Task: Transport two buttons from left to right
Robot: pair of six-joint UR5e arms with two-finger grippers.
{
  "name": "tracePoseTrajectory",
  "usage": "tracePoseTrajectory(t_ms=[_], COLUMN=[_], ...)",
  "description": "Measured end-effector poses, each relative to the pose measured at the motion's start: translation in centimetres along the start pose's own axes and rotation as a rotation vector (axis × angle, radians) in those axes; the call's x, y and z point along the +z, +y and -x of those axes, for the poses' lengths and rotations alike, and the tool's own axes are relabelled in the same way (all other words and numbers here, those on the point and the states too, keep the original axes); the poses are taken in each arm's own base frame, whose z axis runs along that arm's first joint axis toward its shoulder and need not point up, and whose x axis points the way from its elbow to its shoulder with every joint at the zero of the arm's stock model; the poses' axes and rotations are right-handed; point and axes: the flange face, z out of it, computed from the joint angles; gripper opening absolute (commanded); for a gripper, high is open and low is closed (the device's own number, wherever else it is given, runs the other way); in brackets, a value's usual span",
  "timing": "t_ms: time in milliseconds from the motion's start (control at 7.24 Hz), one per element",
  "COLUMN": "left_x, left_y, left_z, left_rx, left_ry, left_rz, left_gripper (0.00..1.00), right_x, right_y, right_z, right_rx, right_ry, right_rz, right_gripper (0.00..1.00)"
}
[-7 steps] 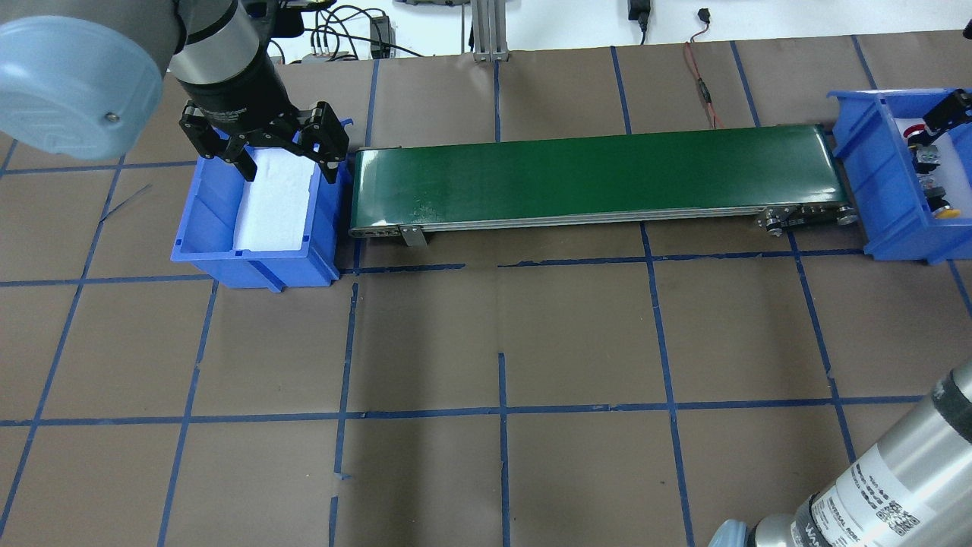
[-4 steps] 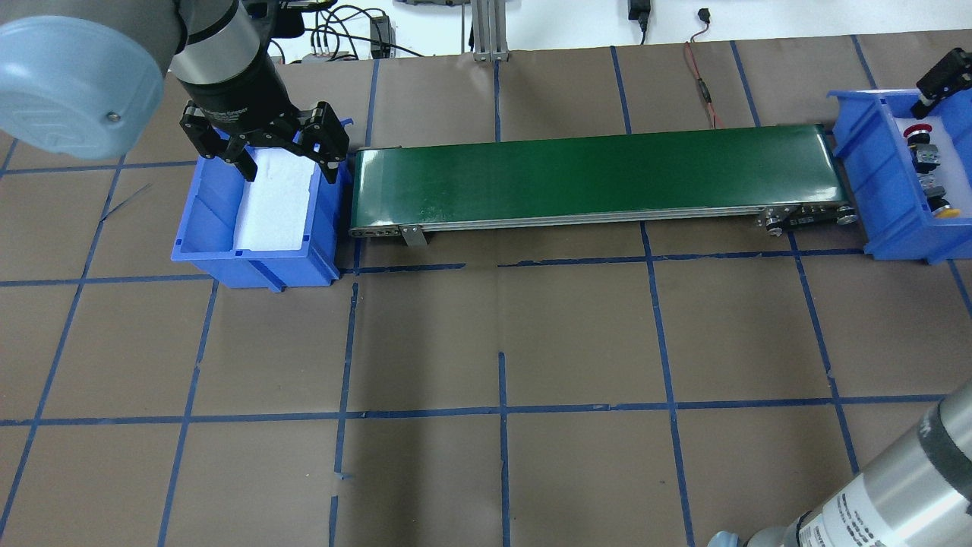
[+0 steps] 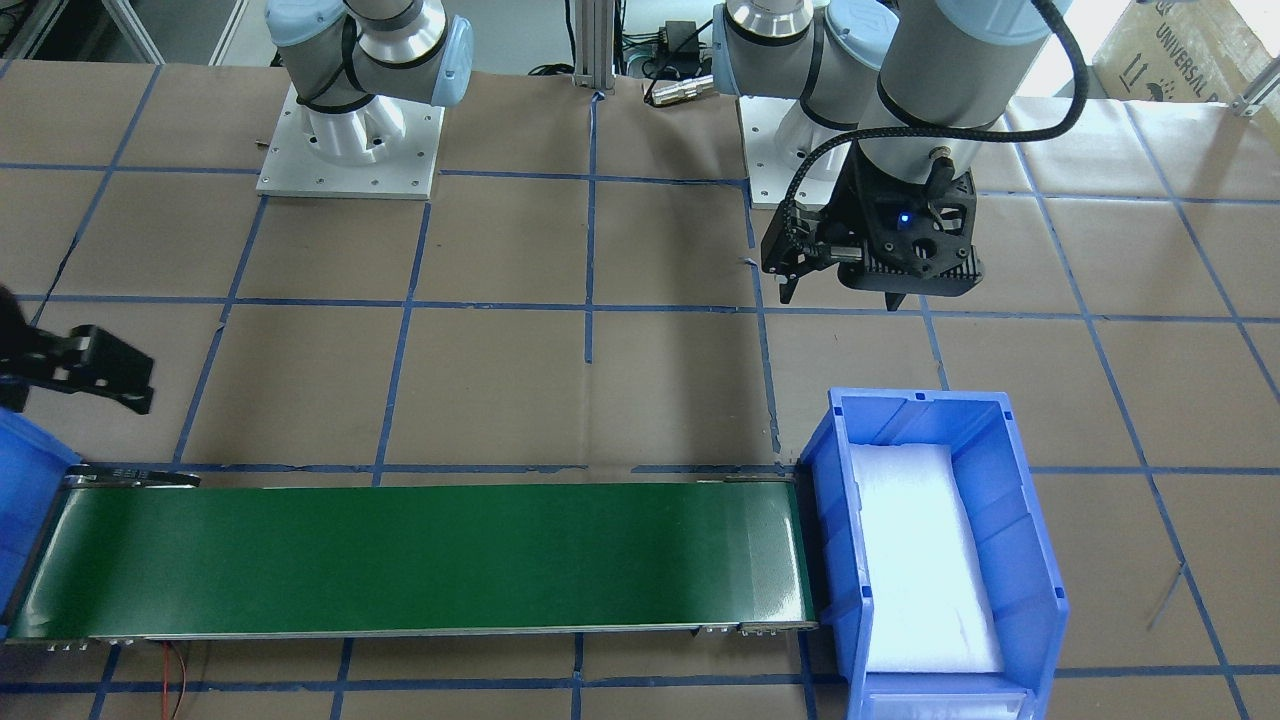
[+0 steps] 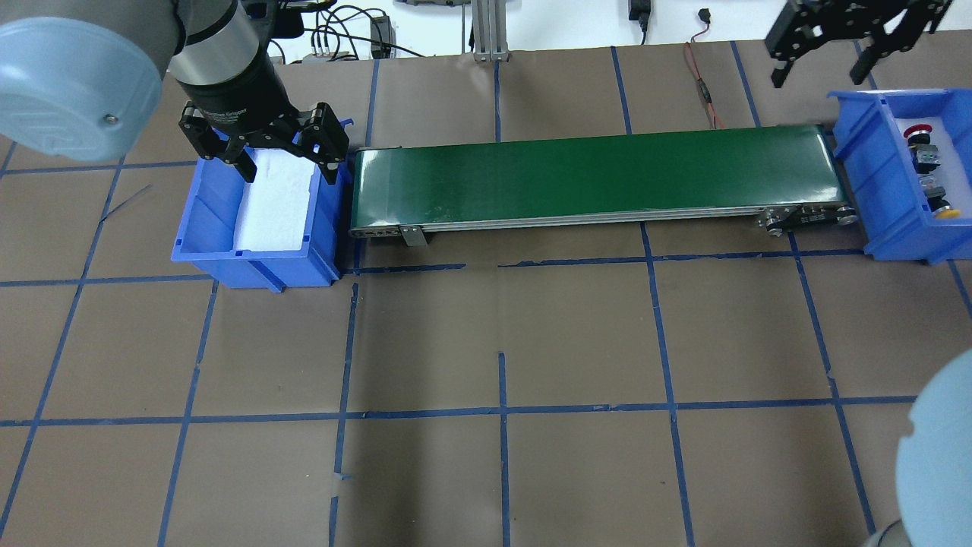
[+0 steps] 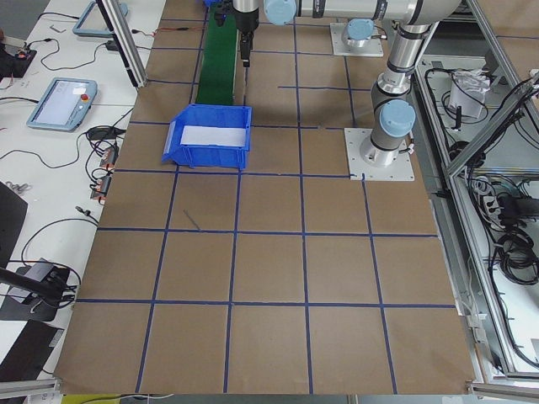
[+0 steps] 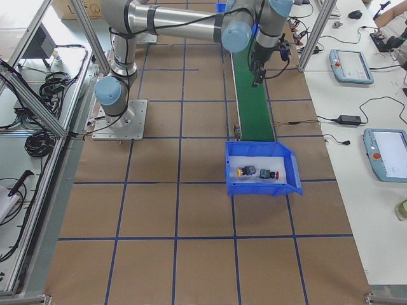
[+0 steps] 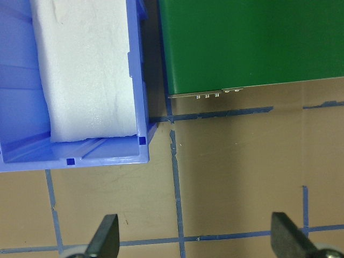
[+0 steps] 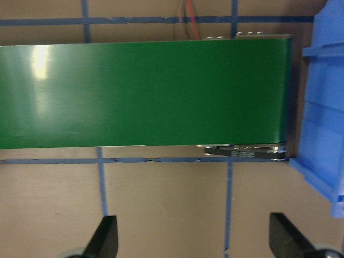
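From my desk I judge the job all but done. The yellow button [image 6: 245, 171] and the red button [image 6: 269, 174] lie side by side on white foam in the right bin [image 6: 262, 189]. The left bin [image 4: 258, 267] shows only its foam pad, and the green belt [image 4: 592, 175] carries nothing. The left gripper [image 4: 291, 171] hangs near that bin, fingers apart and holding nothing. The right gripper [image 4: 820, 76] is raised near the belt's right end, also spread wide. The table [image 4: 501, 334] is brown paper gridded with blue tape. Side benches hold a pendant [image 6: 351, 65] and cables.
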Motion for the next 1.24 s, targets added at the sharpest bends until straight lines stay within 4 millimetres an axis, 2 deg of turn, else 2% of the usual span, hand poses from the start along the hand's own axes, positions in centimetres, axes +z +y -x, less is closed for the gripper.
tracePoseTrajectory(t_ms=[138,276,414,690,1243], left_x=[0.0,0.0,0.0,0.0,0.0], left_y=[0.0,0.0,-0.1,-0.1,0.0], left_z=[0.0,0.0,0.0,0.0,0.0], left_rx=[0.000,0.000,0.000,0.000,0.000], left_ry=[0.000,0.000,0.000,0.000,0.000], left_rz=[0.000,0.000,0.000,0.000,-0.001], left_gripper=[1.00,1.00,1.00,1.00,1.00], right_x=[-0.9,-1.9,-2.3,-1.6,-0.2], right_y=[1.9,4.1,6.1,8.1,9.1], right_z=[6.4,10.9,12.9,13.1,9.6], right_rx=[0.003,-0.004,-0.011,-0.003,0.062], right_ry=[0.009,0.009,-0.007,-0.027,-0.028], right_rz=[-0.004,-0.015,-0.010,0.028,0.063], right_gripper=[0.99,0.99,0.99,0.99,0.99])
